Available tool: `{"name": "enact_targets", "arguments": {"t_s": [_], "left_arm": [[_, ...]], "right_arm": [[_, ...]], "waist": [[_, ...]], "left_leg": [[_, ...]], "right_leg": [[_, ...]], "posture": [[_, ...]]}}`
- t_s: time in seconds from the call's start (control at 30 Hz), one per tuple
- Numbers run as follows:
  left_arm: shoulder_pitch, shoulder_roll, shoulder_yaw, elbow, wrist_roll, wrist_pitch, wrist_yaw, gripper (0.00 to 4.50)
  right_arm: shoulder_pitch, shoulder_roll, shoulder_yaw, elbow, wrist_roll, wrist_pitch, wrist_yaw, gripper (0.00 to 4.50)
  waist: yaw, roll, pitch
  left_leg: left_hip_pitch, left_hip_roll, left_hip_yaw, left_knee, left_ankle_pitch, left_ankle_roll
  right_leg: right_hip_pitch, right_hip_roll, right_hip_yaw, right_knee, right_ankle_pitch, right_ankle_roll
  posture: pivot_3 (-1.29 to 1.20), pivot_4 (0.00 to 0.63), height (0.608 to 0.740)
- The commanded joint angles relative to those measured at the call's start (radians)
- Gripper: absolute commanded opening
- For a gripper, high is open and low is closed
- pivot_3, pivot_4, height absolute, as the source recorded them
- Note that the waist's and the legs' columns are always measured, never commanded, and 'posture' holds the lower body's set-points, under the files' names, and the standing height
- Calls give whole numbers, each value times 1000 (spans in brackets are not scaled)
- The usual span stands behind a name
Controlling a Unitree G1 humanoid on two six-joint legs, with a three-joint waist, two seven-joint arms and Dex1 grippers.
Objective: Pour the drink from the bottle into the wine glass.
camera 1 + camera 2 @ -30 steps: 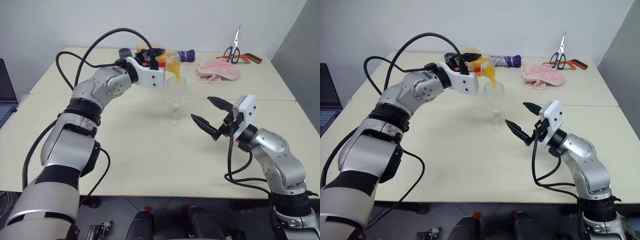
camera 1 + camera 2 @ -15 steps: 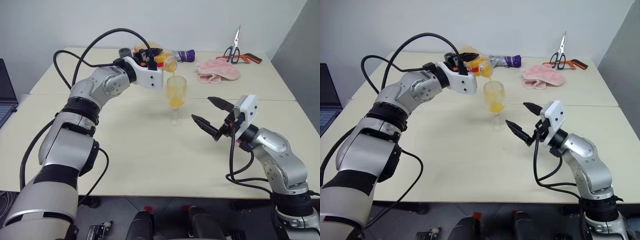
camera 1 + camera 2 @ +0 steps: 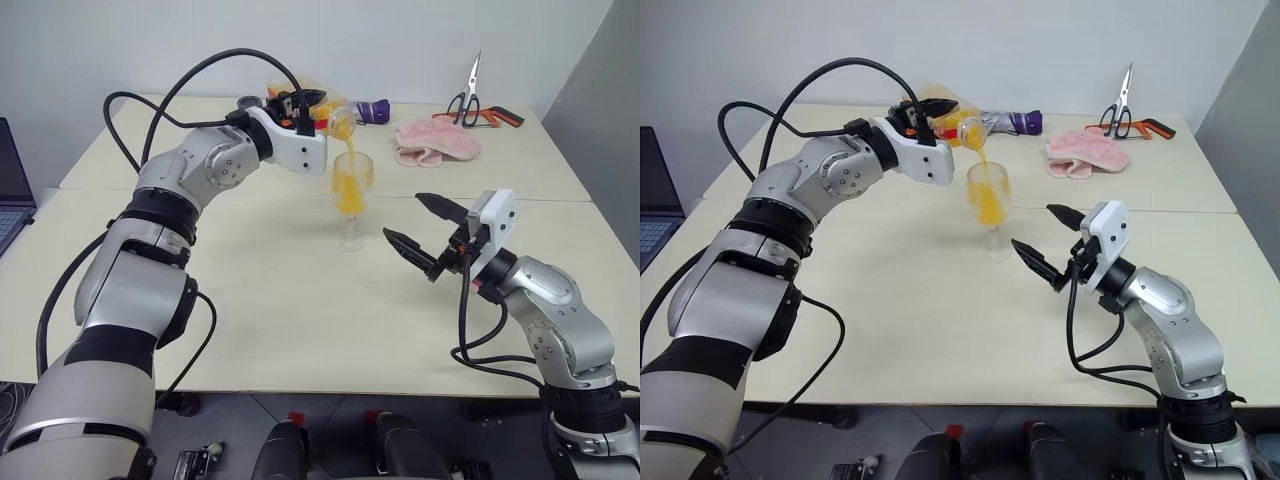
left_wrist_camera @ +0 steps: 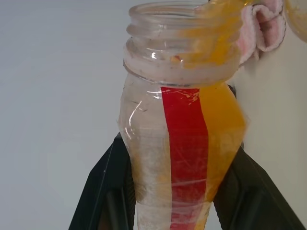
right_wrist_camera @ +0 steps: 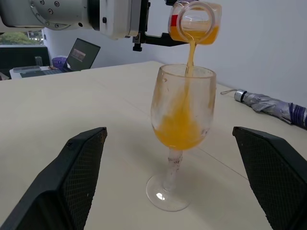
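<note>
Orange drink [image 5: 184, 125] streams from the bottle [image 4: 180, 143], clamped between left fingers [image 4: 103, 191].

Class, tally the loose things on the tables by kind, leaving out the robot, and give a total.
Bottle: 1
Wine glass: 1
Folded umbrella: 1
Scissors: 1
Pink cloth: 1
Laptop: 1
Small grey cylinder: 1
Total: 7
</note>
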Motion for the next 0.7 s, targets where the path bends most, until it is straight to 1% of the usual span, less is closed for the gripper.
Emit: {"name": "enact_targets", "arguments": {"t_s": [0.03,0.7], "left_arm": [[-50,21,9,-9,-6,-10,31,1671],[-59,32,-9,-3,10,-10,53,1671]], "right_arm": [[-9,0,-27,-33,9,-24,0,4500],[-5,-1,-15,-41,13,-23,14,4500]], "waist": [[0,0,0],[0,0,0]], "left_leg": [[0,0,0,0,0,0],[0,0,0,0,0,0]], "right_leg": [[0,0,0,0,0,0],[0,0,0,0,0,0]], "posture": [[0,150,740],[0,150,740]]}}
